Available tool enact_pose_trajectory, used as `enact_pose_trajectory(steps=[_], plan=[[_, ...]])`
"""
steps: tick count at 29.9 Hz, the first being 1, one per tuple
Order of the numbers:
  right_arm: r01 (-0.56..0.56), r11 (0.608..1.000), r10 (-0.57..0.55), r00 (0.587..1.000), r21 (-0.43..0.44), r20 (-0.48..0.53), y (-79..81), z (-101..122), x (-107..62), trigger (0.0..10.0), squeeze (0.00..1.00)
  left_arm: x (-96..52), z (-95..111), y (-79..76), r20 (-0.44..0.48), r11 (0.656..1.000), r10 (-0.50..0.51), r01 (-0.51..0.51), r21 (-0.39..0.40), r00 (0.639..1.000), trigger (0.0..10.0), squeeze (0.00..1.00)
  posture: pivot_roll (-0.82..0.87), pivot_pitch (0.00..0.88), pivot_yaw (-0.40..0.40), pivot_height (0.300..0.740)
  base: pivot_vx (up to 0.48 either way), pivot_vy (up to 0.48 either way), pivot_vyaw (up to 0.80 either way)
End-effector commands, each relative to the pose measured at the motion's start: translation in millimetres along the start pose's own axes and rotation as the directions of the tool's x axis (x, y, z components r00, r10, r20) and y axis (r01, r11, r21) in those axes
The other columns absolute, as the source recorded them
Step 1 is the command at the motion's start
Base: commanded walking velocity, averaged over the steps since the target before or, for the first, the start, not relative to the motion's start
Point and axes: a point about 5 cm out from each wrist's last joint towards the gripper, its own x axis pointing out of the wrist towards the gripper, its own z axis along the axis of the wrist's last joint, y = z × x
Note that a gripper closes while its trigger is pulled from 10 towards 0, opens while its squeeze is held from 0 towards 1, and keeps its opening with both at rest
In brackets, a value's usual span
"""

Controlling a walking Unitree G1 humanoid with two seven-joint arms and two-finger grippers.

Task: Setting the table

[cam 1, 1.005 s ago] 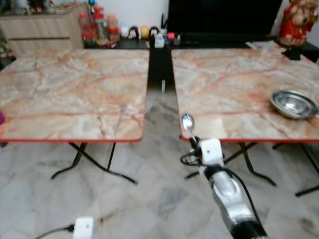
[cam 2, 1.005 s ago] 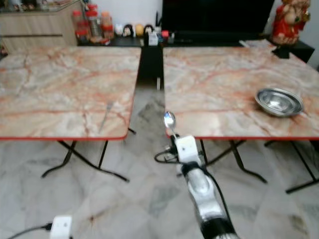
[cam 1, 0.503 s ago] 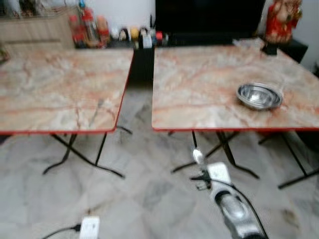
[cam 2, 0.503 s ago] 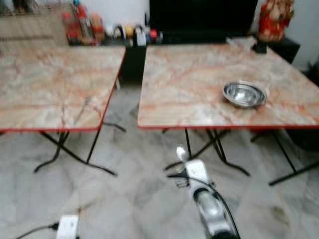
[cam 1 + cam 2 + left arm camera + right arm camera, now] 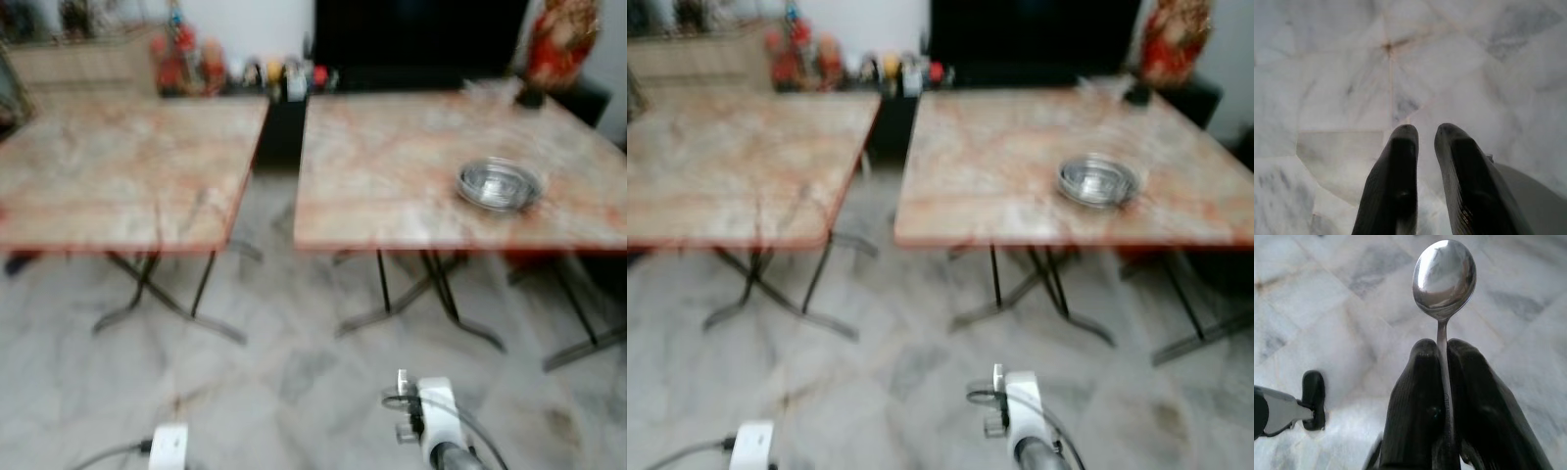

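Right wrist view: the right gripper [image 5: 1442, 352] has its fingers [image 5: 1418, 396] clenched on the thin handle of a spoon [image 5: 1444, 274], bowl sticking out past the tips, shiny, w/ pale marble floor [image 5: 1327, 298] beyond it. A dark foot-like shape over the floor off to one side; can't tell what it is.

Left wrist view: the left gripper [image 5: 1422, 132] hangs over the same marble floor, fingers [image 5: 1398, 171] close together w/ just a narrow gap, nothing between them.

Head views, blurred: two marble-patterned folding tables w/ red edges stand side by side, a dark gap between. On the right surface [image 5: 392, 186] a steel bowl [image 5: 498, 184] sits toward the robot's right, well back from the near edge. On the left surface [image 5: 98, 166] a thin dark streak, too blurred to identify. The right arm's white wrist block [image 5: 436, 421] shows low in frame, over the floor, near side of the right table & well apart from the bowl. A white block w/ a cable [image 5: 168, 448] shows at bottom left. Behind the tables: a dark screen [image 5: 421, 39], a row of small bottles & jars, a red figurine [image 5: 560, 44] at far right.
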Motion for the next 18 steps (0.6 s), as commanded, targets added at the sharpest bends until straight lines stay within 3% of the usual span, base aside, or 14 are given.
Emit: enact_pose_trajectory(steps=[1,18], plan=[[0.004,1.000,-0.004,0.999,0.002,0.037,-1.1,9.4,1.5,10.0,0.00,-0.1,-0.9,-1.8,-0.008,1.000,-0.004,0.004,-0.005,1.000,10.0,0.00,0.01,0.000,0.004,0.732,0.480,0.000,0.00],[0.030,0.999,-0.031,0.999,0.025,0.026,-6.2,8.2,1.1,10.0,0.00,-0.4,-2.3,-5.7,-0.016,1.000,-0.019,0.019,-0.006,1.000,10.0,0.00,0.00,0.000,0.000,0.732,0.473,0.000,0.00]])
